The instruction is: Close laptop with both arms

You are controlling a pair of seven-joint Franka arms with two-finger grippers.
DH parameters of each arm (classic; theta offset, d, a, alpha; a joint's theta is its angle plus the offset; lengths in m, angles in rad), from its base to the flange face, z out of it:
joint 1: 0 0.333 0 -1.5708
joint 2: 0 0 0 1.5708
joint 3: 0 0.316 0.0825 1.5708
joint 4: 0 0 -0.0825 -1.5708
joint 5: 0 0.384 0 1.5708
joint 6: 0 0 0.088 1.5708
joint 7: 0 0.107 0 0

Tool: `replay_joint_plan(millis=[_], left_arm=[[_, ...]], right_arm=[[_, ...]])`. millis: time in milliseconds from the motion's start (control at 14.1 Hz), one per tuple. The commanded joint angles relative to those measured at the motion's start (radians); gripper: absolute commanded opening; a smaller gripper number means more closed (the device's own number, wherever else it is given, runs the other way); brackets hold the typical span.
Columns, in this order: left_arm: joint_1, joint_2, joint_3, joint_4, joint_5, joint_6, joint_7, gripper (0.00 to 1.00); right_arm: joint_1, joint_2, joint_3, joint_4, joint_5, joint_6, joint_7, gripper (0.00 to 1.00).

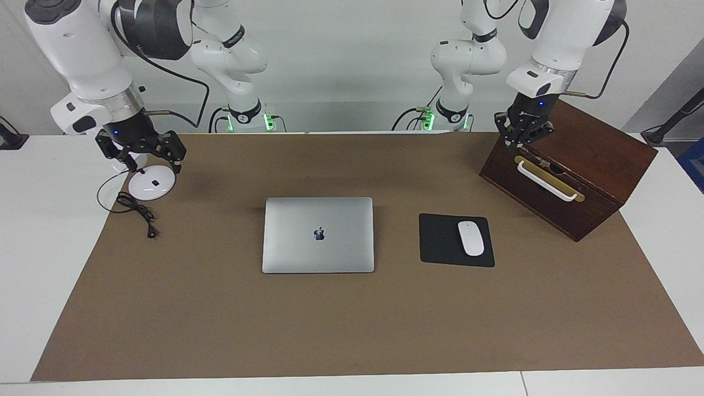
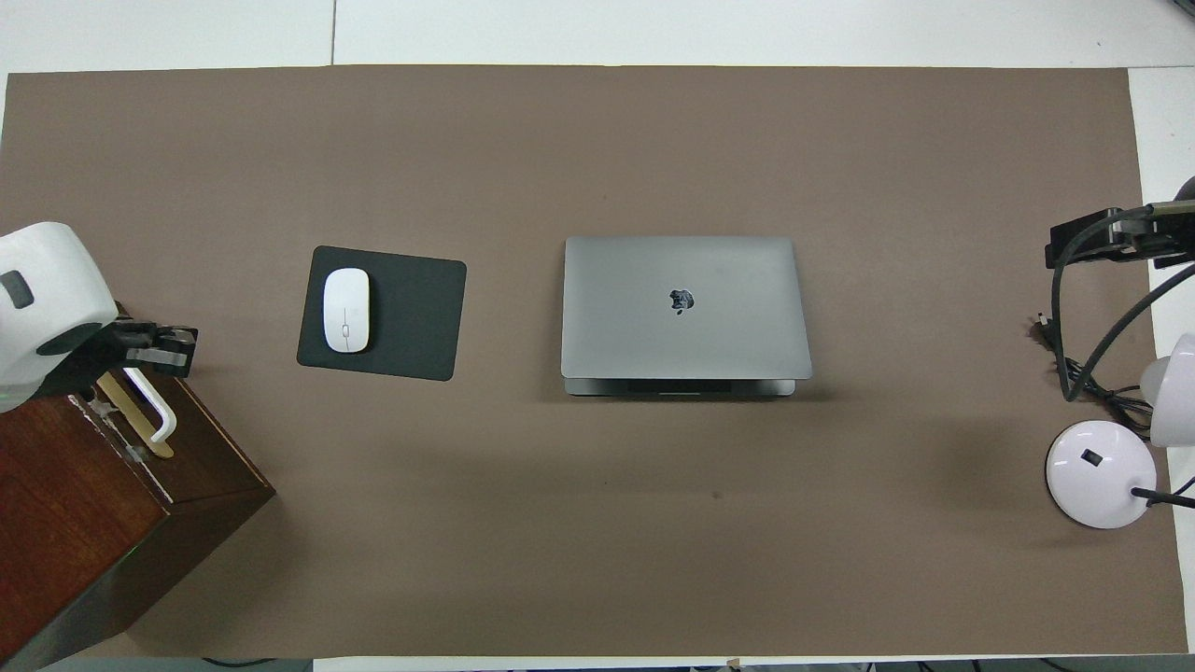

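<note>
Mid-mat, the laptop (image 1: pixel 318 235) lies flat with its lid down, apple logo up, square to the brown mat (image 1: pixel 352 330) that covers the surface (image 1: pixel 33 247).

Left arm (image 1: pixel 572 33): comes down from high at its own end, wrist pitched steeply down. Left pincer (image 1: pixel 517 144) hangs over the edge of the dark wooden box (image 1: pixel 583 148), just above the box's white handle (image 1: pixel 547 181). Fingertips together, nothing between them. Can't tell whether it touches the box. In the overhead view the pincer (image 2: pixel 173 345) pokes out past the white wrist housing over the box's top corner.

Right arm (image 1: pixel 82 49): elbow up, forearm angled down toward its end of the surface. Right pincer (image 1: pixel 144 157) hangs out beyond the white round lamp base (image 1: pixel 152 185), fingers spread wide, holding nothing. Overhead shows it (image 2: pixel 1088 233) only at the frame edge, trailing black cable.

Both pincers are well apart from the laptop.

Black mouse pad (image 1: pixel 455 240) with a white mouse (image 1: pixel 471 238) on it sits beside the laptop toward the left arm's end, between the laptop and the box. A coiled black cord (image 1: pixel 135 212) lies on the mat next to the lamp base.
</note>
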Motion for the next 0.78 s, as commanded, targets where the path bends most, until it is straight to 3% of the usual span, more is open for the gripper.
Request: replay_joint_plan(millis=[0,71,354,708], left_arm=[[0.055,0.016,-0.011,0.055,0.027,-0.059,0.008,0.68],[0.098,0.036,-0.011,0.09,0.026,-0.076,0.007,1.0],[0.143,0.08,-0.011,0.173,0.012,-0.111,-0.006,1.0],[0.157,0.197,-0.01,0.366,-0.006,-0.206,-0.033,1.0]], right_arm=[[-0.015,-0.026,0.011,-0.036,0.023,0.029,0.01,1.0],[-0.015,-0.026,0.011,-0.037,0.023,0.029,0.01,1.0],[-0.015,-0.026,0.011,-0.037,0.023,0.029,0.008,1.0],[-0.017,-0.026,0.011,-0.042,0.023,0.057,0.01,1.0]])
